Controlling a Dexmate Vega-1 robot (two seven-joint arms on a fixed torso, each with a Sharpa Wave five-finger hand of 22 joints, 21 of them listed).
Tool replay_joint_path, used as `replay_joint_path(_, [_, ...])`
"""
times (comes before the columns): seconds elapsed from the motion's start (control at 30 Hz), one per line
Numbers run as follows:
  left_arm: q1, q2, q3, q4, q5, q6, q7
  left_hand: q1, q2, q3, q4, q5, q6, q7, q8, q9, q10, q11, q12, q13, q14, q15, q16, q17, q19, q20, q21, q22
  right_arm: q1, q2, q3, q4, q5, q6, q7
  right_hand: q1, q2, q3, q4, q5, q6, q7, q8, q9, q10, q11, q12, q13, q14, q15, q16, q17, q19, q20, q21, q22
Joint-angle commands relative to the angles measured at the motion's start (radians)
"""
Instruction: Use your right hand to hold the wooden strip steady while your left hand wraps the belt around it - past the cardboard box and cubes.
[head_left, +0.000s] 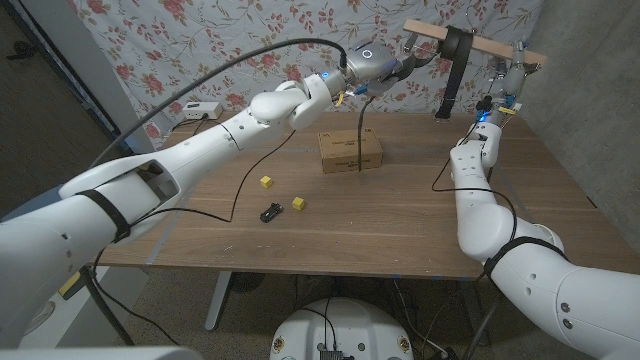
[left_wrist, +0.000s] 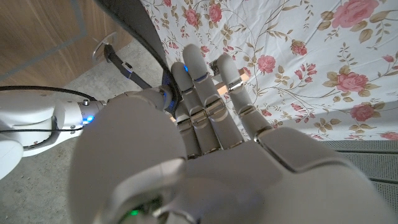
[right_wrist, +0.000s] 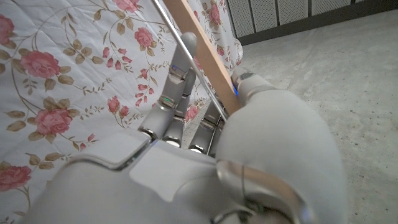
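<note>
From the head camera, I have the wooden strip (head_left: 478, 41) up in the air at the far right, well above the table (head_left: 400, 220). My right hand (head_left: 512, 72) grips it near its right end, so the rest runs free to the left for wrapping. The belt (head_left: 455, 60) is looped round the middle of the strip and hangs down in a dark band toward the table's far edge. My left hand (head_left: 400, 66) is raised beside the strip's left end, with a thin black strand trailing down from it; I judge it is carrying the belt round, though I cannot tell from here what the fingers are pinching. Below, the cardboard box (head_left: 350, 151) sits at the far middle of the table, and the yellow cubes (head_left: 266, 181) lie nearer and to the left, with a small black object (head_left: 270, 212) just in front of them. All of it is well clear of the work, which is why the strip is held high.

Through my left wrist camera, my left hand's fingers (left_wrist: 208, 106) lie straight with one spread apart from the others, a bit of pale wood showing at their tips.

Through my right wrist camera, my right hand's fingers (right_wrist: 177, 93) curl round the strip (right_wrist: 199, 50), steadying it against the belt's pull.
</note>
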Motion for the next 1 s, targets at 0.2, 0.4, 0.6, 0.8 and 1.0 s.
replay_joint_path(0.2, [0.031,-0.010,-0.036,-0.040,-0.130,-0.070,-0.007,0.022,0.020,0.042,-0.047,-0.002,0.117,0.041,-0.003,0.005,0.022,-0.021,-0.004,0.006,0.006,0.000,-0.002,0.002,0.001,0.001,0.003,0.001,0.069,-0.045,-0.040,0.227,-0.195,0.230,-0.078,-0.137,0.131,0.001,0.004,0.007,0.122,0.114,0.007,0.002,0.287,0.162,0.006,0.157,0.407,-0.361,0.260,0.057,-0.166,-0.116,-0.020,0.003])
replay_joint_path(0.4, [0.043,-0.013,-0.067,-0.063,-0.197,-0.076,-0.011,0.022,0.021,0.042,-0.048,-0.003,0.113,0.038,-0.005,0.009,0.022,-0.018,-0.006,0.007,0.004,0.002,-0.001,0.007,0.001,0.002,0.003,0.001,0.069,-0.051,-0.037,0.252,-0.206,0.228,-0.044,-0.138,0.131,0.000,0.003,0.008,0.119,0.113,0.008,0.006,0.285,0.159,0.005,0.157,0.405,-0.360,0.260,0.057,-0.166,-0.116,-0.021,0.003])
replay_joint_path(0.6, [0.037,-0.022,-0.093,-0.072,-0.244,-0.074,-0.009,0.023,0.022,0.041,-0.049,-0.004,0.116,0.042,-0.006,0.009,0.025,-0.019,-0.009,0.005,0.005,0.005,0.000,0.009,0.001,0.003,0.004,0.001,0.075,-0.061,-0.038,0.286,-0.236,0.243,-0.030,-0.138,0.132,0.000,0.003,0.008,0.118,0.115,0.007,0.006,0.286,0.160,0.005,0.156,0.403,-0.360,0.261,0.057,-0.166,-0.117,-0.021,0.003])
replay_joint_path(0.8, [0.025,-0.029,-0.113,-0.074,-0.286,-0.073,-0.014,0.024,0.023,0.040,-0.049,-0.005,0.115,0.042,-0.009,0.010,0.022,-0.019,-0.010,0.009,0.005,0.002,-0.001,0.008,0.001,0.002,0.004,0.001,0.084,-0.076,-0.049,0.335,-0.301,0.284,-0.053,-0.139,0.132,-0.001,0.003,0.008,0.115,0.112,0.007,0.008,0.283,0.161,0.007,0.160,0.402,-0.361,0.261,0.057,-0.168,-0.116,-0.021,0.003])
replay_joint_path(1.0, [0.009,-0.039,-0.133,-0.071,-0.333,-0.067,-0.023,0.025,0.025,0.039,-0.051,-0.007,0.114,0.041,-0.013,0.010,0.022,-0.018,-0.011,0.012,0.001,0.006,-0.004,0.008,0.000,0.004,0.005,0.002,0.093,-0.094,-0.059,0.392,-0.375,0.322,-0.078,-0.140,0.131,-0.001,0.003,0.008,0.115,0.112,0.005,0.006,0.280,0.161,0.007,0.163,0.398,-0.360,0.261,0.057,-0.172,-0.116,-0.023,0.003])
